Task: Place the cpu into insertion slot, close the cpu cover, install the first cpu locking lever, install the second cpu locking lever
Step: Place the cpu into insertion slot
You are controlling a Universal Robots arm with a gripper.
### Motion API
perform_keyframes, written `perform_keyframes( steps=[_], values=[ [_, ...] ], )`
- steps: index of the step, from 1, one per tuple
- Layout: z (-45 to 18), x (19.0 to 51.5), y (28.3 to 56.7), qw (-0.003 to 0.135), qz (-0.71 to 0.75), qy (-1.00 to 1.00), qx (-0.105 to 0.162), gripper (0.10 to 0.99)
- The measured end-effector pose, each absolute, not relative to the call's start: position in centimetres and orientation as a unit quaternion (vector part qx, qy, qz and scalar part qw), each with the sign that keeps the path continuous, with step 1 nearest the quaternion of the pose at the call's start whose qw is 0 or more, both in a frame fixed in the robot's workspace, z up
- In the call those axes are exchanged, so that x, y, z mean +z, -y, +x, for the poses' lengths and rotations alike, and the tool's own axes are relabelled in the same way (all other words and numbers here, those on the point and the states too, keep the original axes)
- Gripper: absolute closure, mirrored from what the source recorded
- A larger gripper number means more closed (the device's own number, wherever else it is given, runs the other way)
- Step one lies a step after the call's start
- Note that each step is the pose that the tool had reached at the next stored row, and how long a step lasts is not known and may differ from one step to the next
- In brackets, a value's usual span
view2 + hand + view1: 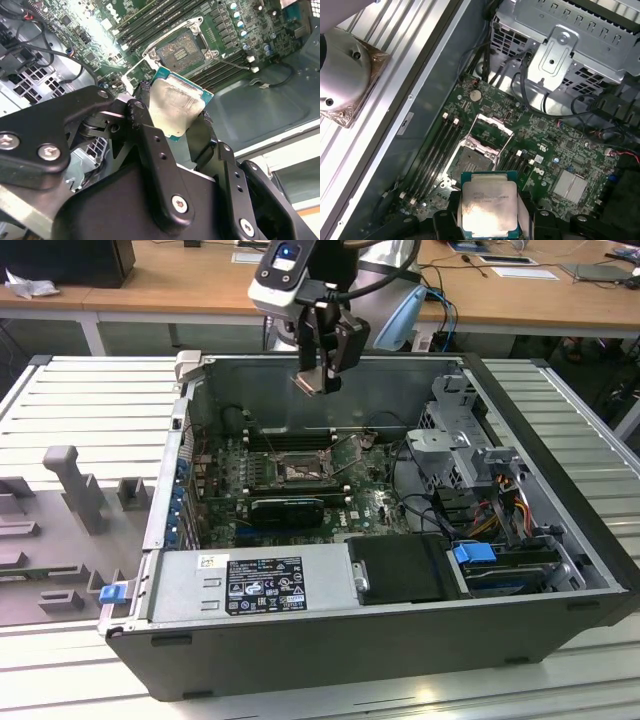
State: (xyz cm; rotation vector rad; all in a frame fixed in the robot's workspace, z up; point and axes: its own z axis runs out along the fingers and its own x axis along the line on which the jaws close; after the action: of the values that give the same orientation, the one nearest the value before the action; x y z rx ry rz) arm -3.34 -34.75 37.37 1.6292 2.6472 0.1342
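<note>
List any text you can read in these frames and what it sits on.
Black-and-white label on the grey power supply box: too small to read.
Faint print on the silvery square cpu, held in the black gripper: blurred.
White markings on the green motherboard: too small to read.
None quotable.

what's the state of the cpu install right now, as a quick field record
gripper: shut on the cpu, above the open computer case
cpu: clamped by its edges, in the air over the motherboard, not seated
insertion slot: dark centre exposed, nothing in it
cpu cover: raised off the slot
</note>
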Motion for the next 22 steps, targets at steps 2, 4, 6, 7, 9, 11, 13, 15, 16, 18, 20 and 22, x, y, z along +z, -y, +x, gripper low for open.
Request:
perform_keyframes(
  steps=[2,4,6,7,9,11,13,15,16,18,20,22],
  values=[
    [-3.33,37.37,34.75,0.015,0.529,-0.848,0.043,0.557],
    [-3.33,37.37,34.75,0.016,0.534,-0.844,0.043,0.557],
    [-3.33,37.37,34.75,0.016,0.54,-0.84,0.043,0.557],
    [-3.34,37.37,34.75,0.016,0.543,-0.839,0.043,0.557],
    [-3.34,37.37,34.75,0.017,0.55,-0.834,0.043,0.557],
    [-3.33,37.36,34.75,0.017,0.56,-0.827,0.042,0.557],
    [-3.33,37.37,34.75,0.017,0.566,-0.823,0.042,0.557],
    [-3.33,37.36,34.75,0.018,0.572,-0.819,0.042,0.557],
    [-3.33,37.36,34.75,0.018,0.575,-0.817,0.042,0.557],
    [-3.33,37.36,34.75,0.018,0.581,-0.812,0.042,0.557],
    [-3.34,37.36,34.75,0.018,0.587,-0.808,0.042,0.557],
    [-3.33,37.36,34.75,0.019,0.594,-0.803,0.042,0.557]
  ],
)
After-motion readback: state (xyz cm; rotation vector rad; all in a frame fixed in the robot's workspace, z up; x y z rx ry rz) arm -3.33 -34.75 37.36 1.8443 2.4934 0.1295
